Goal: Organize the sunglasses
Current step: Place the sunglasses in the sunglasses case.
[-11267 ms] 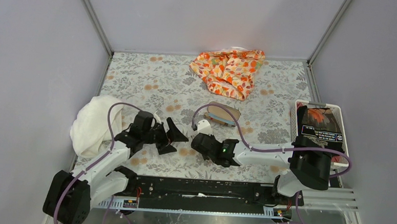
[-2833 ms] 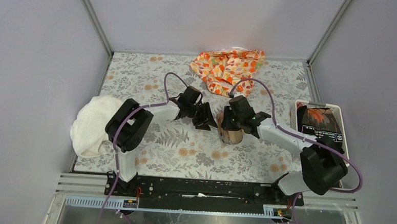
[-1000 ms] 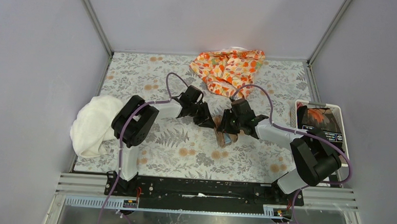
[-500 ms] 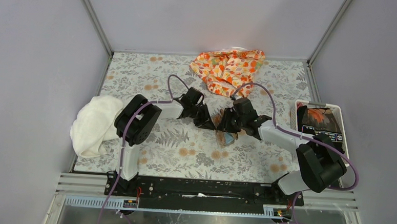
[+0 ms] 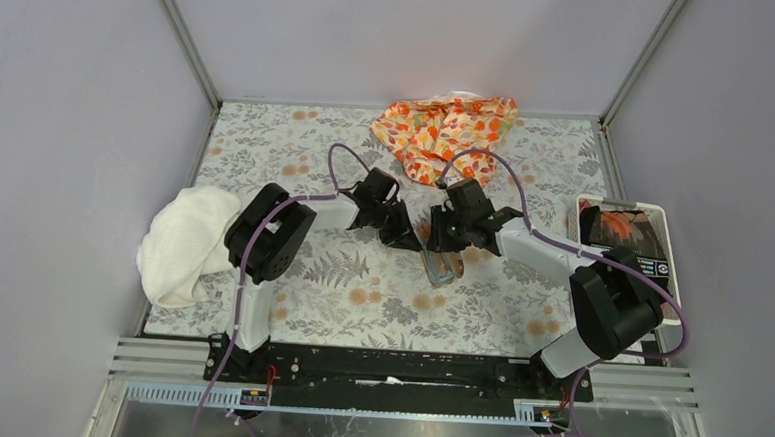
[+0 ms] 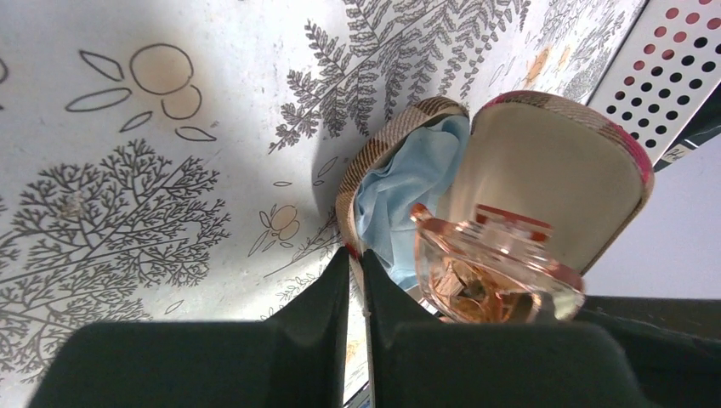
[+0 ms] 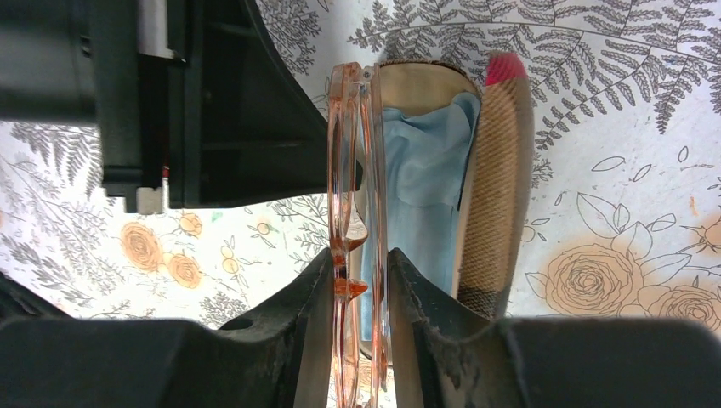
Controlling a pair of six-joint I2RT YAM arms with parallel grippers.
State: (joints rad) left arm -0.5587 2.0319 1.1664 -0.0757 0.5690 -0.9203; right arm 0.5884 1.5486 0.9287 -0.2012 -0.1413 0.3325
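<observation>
Right gripper (image 7: 360, 255): jaws opening around the folded sunglasses (image 7: 350, 153), one finger on each side of the orange-pink frame near the bridge. The grip is loosening. The sunglasses stand on edge, lenses vertical, just above the hollow of the case (image 7: 425, 110), at its side nearest the left gripper. Whether the frame touches the case rim cannot be told.

Left gripper (image 6: 357, 255): jaws almost together, pinching the thin rim of the case's lower shell. In the top view it sits just beside the right gripper, the two nearly touching over the case.

Case: brown plaid, lying on the table (image 5: 297, 144) near its middle, lid (image 6: 553, 161) swung up and showing a pale lining. A blue cloth (image 6: 408, 187) lies crumpled inside the lower shell, beside the sunglasses.

Surroundings: an orange patterned cloth (image 5: 448, 137) at the far edge, a white cloth (image 5: 182, 243) at the left edge and a white basket (image 5: 582, 211) at the right edge, all well apart from the case.
</observation>
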